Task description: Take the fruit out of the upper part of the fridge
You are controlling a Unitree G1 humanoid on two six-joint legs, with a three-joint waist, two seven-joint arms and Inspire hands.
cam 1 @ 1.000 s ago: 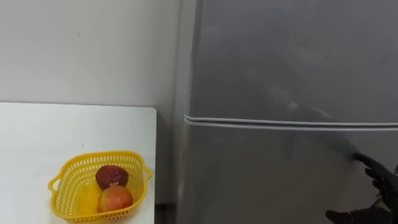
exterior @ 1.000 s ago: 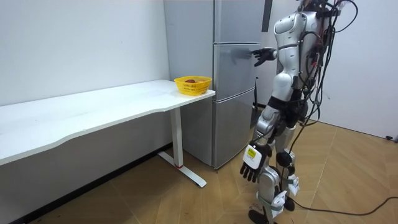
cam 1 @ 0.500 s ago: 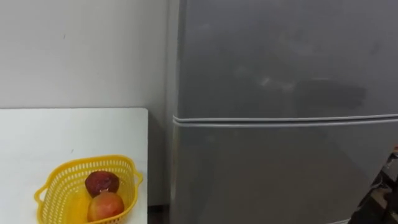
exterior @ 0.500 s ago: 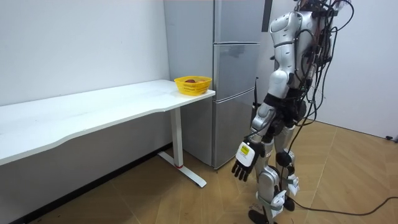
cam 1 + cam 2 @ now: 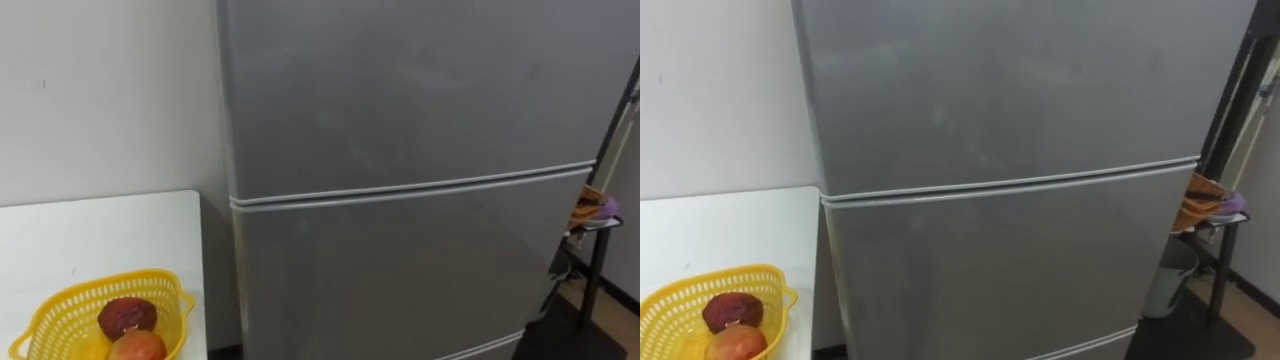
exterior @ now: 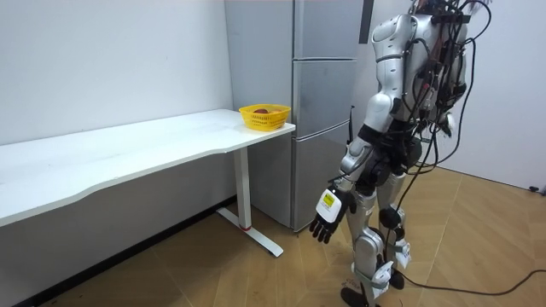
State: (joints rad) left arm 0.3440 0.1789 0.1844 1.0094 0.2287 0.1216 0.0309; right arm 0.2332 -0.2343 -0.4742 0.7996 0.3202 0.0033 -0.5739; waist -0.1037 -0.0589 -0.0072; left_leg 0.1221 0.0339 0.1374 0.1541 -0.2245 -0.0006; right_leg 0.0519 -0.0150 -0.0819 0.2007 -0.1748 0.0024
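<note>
The fridge [image 5: 400, 120] is standing upright, its doors shut and facing the robot. The left hand [image 6: 328, 215] is hanging low, fingers relaxed.

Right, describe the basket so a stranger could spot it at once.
Find the tall grey fridge; a white table stands to its left. On the table's end nearest the fridge sits a mesh basket holding fruit, bright yellow against the white and grey.

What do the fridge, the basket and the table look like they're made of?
The fridge: likely painted sheet metal, grey, smooth with soft sheen; basket: moulded plastic, glossy yellow, slotted lattice walls; table: probably laminated board, flat matt white top, core hidden.
</note>
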